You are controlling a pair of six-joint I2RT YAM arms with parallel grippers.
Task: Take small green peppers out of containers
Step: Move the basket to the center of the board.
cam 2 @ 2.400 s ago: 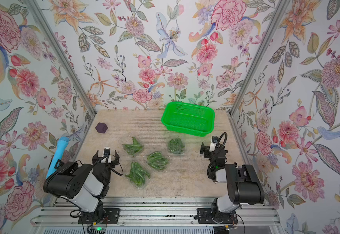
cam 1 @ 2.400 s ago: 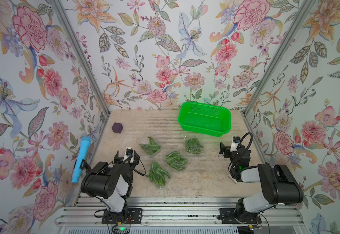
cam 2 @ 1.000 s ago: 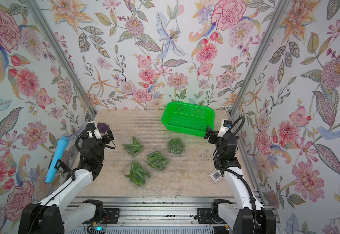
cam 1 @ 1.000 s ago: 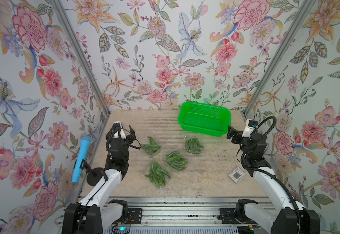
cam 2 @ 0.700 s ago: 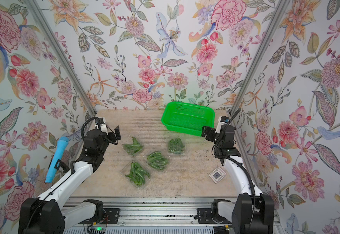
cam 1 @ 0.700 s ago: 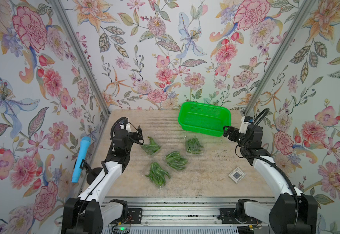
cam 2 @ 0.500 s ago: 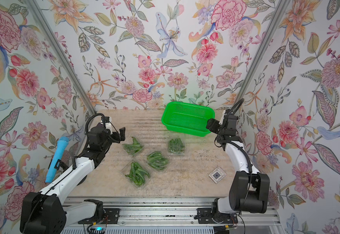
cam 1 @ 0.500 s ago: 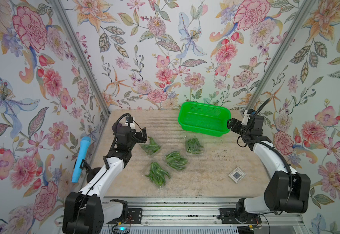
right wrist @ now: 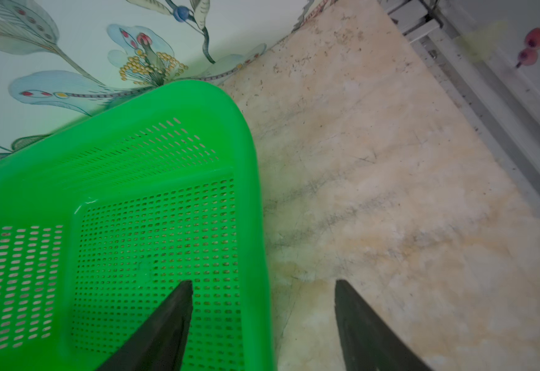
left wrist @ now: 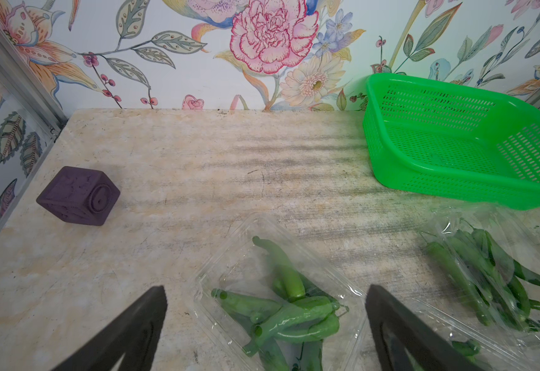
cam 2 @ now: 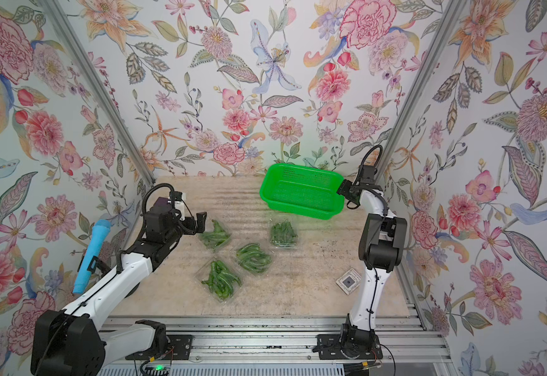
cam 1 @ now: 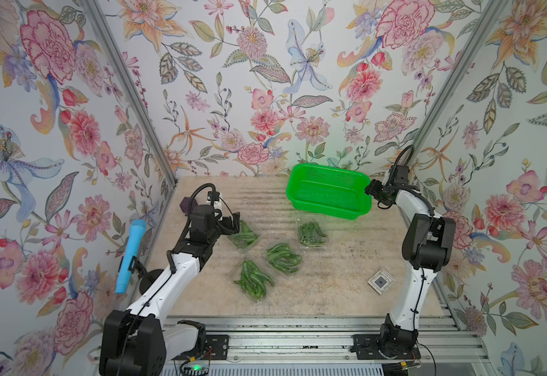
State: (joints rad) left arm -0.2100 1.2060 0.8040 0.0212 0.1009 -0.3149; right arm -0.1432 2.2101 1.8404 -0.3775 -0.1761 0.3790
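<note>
Four clear containers lie mid-table in both top views, each holding small green peppers: far left (cam 1: 244, 234), far right (cam 1: 313, 231), middle (cam 1: 283, 257), near (cam 1: 252, 280). My left gripper (cam 1: 233, 223) hovers open at the far-left container (left wrist: 239, 257). Its two fingers are higher than that pack, with its small green peppers (left wrist: 294, 311) ahead of and below them, not touching. My right gripper (cam 1: 371, 190) is open at the right end of the green basket (cam 1: 330, 210). It straddles the basket's rim (right wrist: 256, 192), one finger inside and one outside.
A purple cube (left wrist: 79, 196) sits far left on the table near the wall. A blue cylinder (cam 1: 129, 257) hangs on the left wall. A small square tag (cam 1: 381, 281) lies near the right arm's base. The basket stands at the back right, against the wall.
Both arms rose from their folded rest and reached forward. The left went to the far-left container, the right to the basket's right end. The right jaws narrowed; the left stayed wide.
</note>
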